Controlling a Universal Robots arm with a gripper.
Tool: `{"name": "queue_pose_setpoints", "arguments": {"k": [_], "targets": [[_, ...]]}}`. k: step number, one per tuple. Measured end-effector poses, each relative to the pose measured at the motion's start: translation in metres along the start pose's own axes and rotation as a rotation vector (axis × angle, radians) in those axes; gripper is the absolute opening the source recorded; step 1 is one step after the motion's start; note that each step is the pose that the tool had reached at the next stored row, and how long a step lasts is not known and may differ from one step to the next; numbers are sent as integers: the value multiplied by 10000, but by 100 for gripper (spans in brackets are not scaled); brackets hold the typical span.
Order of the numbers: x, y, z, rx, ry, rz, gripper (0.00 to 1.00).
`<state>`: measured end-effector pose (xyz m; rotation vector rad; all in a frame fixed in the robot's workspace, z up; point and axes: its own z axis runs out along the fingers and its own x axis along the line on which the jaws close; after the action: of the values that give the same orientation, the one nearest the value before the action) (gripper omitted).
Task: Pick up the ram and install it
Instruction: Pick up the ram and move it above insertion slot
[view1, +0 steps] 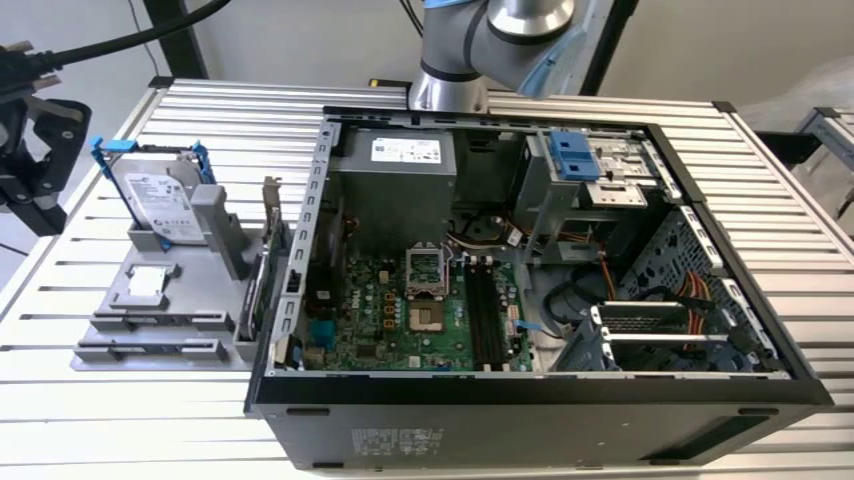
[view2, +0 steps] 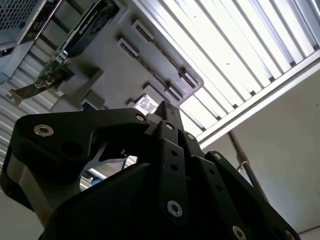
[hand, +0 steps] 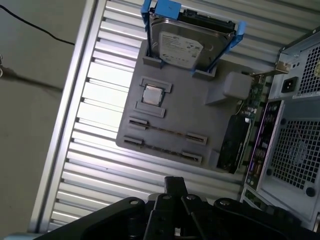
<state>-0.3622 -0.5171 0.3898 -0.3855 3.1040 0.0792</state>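
The gripper hangs with jaws closed together.

Silver-grey metal tube robot arm w/ pale blue plastic joint cap and round alu collar at the bottom. Matte black angular gripper in both wrist views: flat link plates, rounded outer knuckle, small silver hex-socket screws at pivots. Thick black cable meets black wrist block at exterior view's left edge.

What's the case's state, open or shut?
Open: the computer case lies with its side panel off, and the motherboard shows inside.
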Motion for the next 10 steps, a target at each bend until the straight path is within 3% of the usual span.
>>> {"name": "queue_pose_setpoints", "arguments": {"k": [10], "targets": [[2, 0, 0, -6, 14, -305, 0]]}}
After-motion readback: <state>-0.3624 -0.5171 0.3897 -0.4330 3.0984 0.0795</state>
